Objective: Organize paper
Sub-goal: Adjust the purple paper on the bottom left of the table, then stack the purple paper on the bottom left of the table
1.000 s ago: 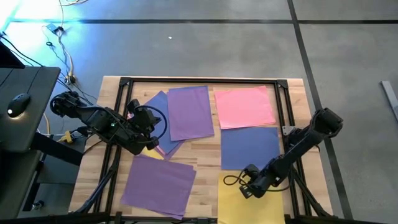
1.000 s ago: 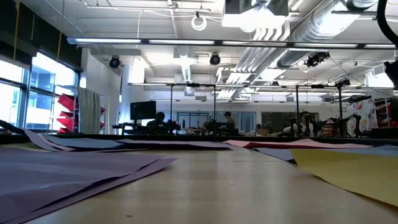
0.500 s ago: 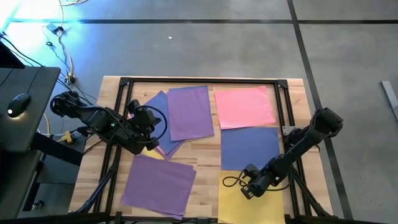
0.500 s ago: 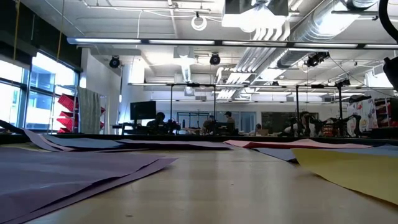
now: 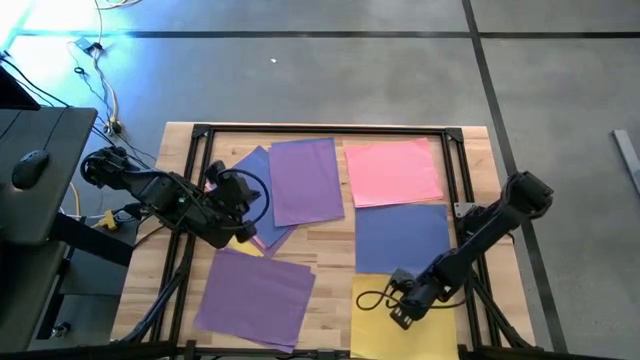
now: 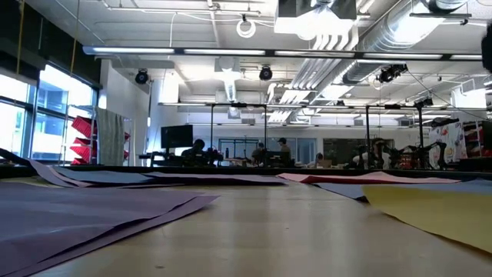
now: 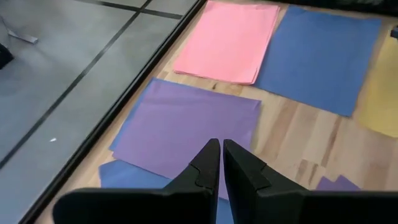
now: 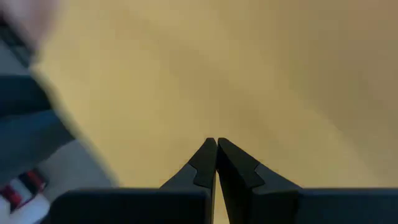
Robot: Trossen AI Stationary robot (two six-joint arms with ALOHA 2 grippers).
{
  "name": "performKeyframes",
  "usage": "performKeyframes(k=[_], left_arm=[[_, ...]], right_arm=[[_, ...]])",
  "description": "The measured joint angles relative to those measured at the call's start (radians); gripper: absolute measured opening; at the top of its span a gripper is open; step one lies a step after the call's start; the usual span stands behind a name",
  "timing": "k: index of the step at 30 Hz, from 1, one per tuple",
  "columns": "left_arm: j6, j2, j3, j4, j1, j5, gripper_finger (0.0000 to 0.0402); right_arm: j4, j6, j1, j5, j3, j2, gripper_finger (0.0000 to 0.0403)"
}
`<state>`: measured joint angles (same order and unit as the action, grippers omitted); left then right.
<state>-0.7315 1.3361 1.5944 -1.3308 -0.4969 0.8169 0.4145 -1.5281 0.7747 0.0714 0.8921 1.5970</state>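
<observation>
Right gripper (image 5: 398, 318), closed and empty, shifted slightly over yellow sheet (image 5: 375, 328).
Left gripper (image 7: 221, 155) closed, empty, unmoved beside purple sheet (image 5: 305, 180); no paper moved yet.

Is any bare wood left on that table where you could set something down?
Yes: a bare strip runs between the upright purple sheet, the blue sheet and the lower purple sheet, down to the yellow sheet. It's crowded at the left, where overlapping sheets lie by the left pincer.
</observation>
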Motion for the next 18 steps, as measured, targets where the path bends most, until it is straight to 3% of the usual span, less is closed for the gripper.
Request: performKeyframes(k=[5,11,15,18], left_arm=[[0.11,0.0,-0.039,0.125,0.023,-0.011,0.0008],[0.323,0.002,-0.278,0.43,0.193,-0.265,0.0078],[0.482,0.003,-0.483,0.736,0.305,-0.502,0.0138],[0.617,0.01,-0.636,0.961,0.359,-0.588,0.0172]], right_arm=[[0.199,0.074,-0.055,-0.105,0.165,-0.021,0.0],[0.481,0.27,-0.178,-0.321,0.403,-0.022,0.0],[0.642,0.401,-0.247,-0.435,0.555,-0.022,0.0],[0.724,0.489,-0.273,-0.488,0.636,-0.022,0.0]])
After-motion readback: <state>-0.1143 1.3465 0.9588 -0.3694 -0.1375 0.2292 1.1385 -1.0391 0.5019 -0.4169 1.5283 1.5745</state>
